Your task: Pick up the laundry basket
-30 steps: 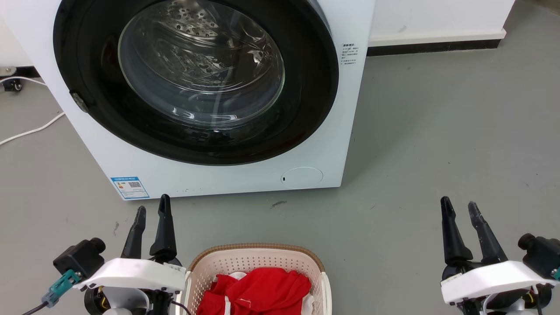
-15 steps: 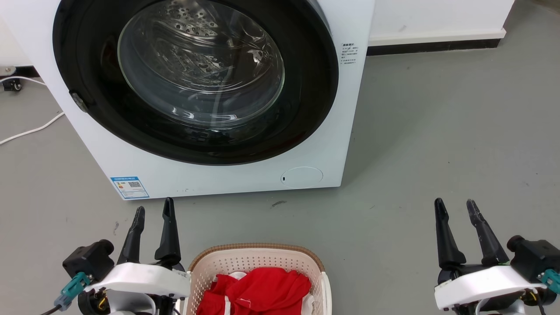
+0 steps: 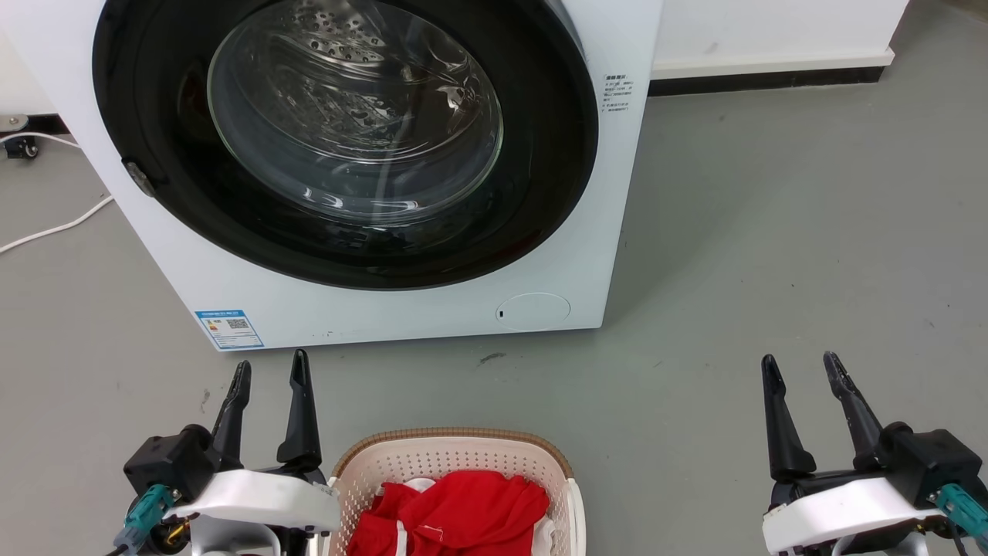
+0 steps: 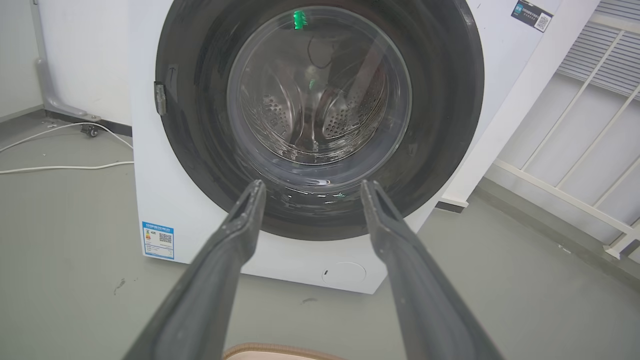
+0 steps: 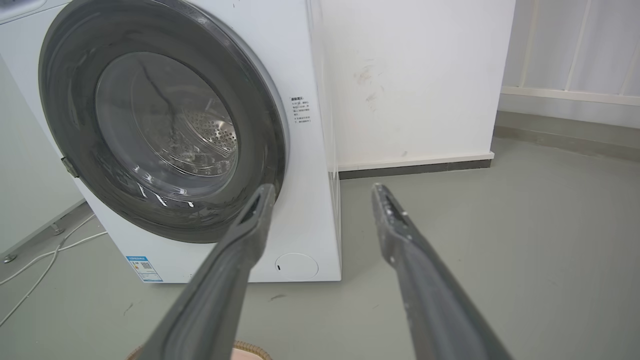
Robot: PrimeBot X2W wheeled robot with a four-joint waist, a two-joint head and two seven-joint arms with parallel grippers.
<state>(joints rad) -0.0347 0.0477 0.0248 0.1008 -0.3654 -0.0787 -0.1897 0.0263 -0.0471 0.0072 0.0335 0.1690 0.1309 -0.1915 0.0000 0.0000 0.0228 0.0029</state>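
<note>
Your L gripper & R gripper hang spread, empty; lower both to laundry basket side handles, pinch evenly, lift level.

Grey floor carries the washing machine and laundry basket; a white cable lies leftward.

Light was bright and even, soft shadow fell right of the washing machine, glare streaked its door glass, wrist views bowed at edges.
</note>
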